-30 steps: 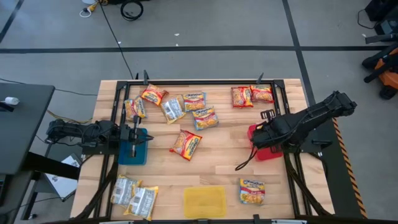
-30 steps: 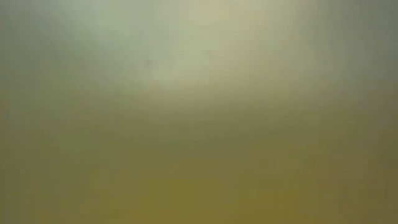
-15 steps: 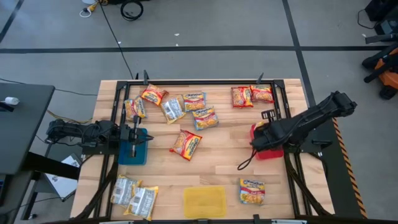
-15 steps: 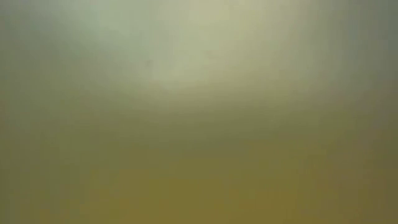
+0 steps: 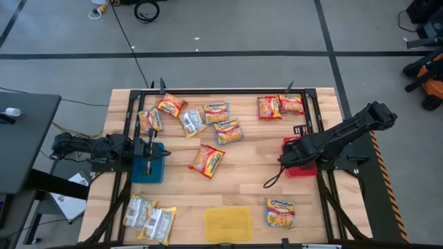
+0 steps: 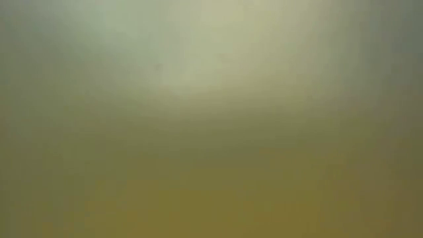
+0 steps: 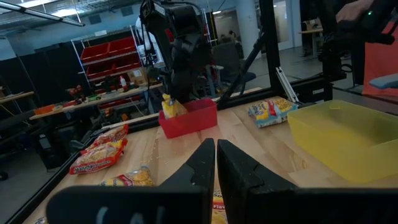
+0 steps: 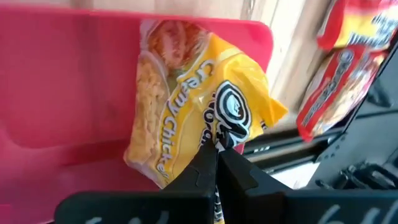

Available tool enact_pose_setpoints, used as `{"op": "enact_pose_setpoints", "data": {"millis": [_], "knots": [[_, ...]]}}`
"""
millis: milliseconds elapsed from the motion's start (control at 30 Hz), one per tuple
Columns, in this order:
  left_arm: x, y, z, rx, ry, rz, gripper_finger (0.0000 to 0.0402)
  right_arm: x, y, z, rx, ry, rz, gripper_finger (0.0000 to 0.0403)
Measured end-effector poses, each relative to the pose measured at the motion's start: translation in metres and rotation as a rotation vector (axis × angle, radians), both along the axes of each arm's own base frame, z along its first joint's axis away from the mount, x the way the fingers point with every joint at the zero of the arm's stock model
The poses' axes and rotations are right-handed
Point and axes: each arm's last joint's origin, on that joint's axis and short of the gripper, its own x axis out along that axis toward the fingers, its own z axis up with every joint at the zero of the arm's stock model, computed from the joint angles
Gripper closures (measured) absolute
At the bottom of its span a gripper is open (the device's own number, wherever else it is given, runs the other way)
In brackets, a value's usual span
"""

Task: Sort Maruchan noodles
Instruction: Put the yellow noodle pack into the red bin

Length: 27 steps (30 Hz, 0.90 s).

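Ramen packets lie flat on the wooden table: several along the far side [image 5: 216,112], a red-orange one mid-table [image 5: 208,160], two silvery ones near-left [image 5: 150,218] and one near-right [image 5: 281,212]. My right gripper [image 5: 294,151] [image 8: 217,163] is over the red tray [image 5: 304,170] [image 8: 62,93], shut on a yellow packet [image 8: 193,118] [image 7: 173,107]. My left gripper [image 5: 158,156] [image 7: 216,155] waits shut over the blue tray [image 5: 147,171], pointing across the table. The low view shows only blur. My right gripper pinches the yellow packet between its two fingers at the crinkled end seam [image 8: 231,127], coming from above. The packet hangs below the fingers, and its lower part [image 7: 174,112] sits inside the red tray's walls.
A yellow tray [image 5: 228,224] [image 7: 348,134] sits at the near edge, between the silvery packets and the near-right packet. Black frame posts [image 5: 160,84] stand at the far corners. Bare wood lies between the blue and red trays, around the mid-table packet.
My right gripper, still shut on the yellow packet, has shifted a little toward the table's right edge over the red tray. The packet now shows less from above.
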Motion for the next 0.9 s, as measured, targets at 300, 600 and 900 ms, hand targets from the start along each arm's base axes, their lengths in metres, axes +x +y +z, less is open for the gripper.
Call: {"op": "enact_pose_setpoints", "data": {"millis": [300, 600, 900], "knots": [[0.0, 0.0, 0.0, 0.0, 0.0, 0.0, 0.0377, -0.006, -0.014, -0.003, -0.076, 0.023, -0.166, 0.0393], [0.0, 0.0, 0.0, 0.0, 0.0, 0.0, 0.0377, 0.002, -0.013, -0.003, -0.046, -0.029, -0.121, 0.0383], [0.0, 0.0, 0.0, 0.0, 0.0, 0.0, 0.0377, 0.007, -0.012, -0.005, -0.02, -0.064, -0.072, 0.0385]]}}
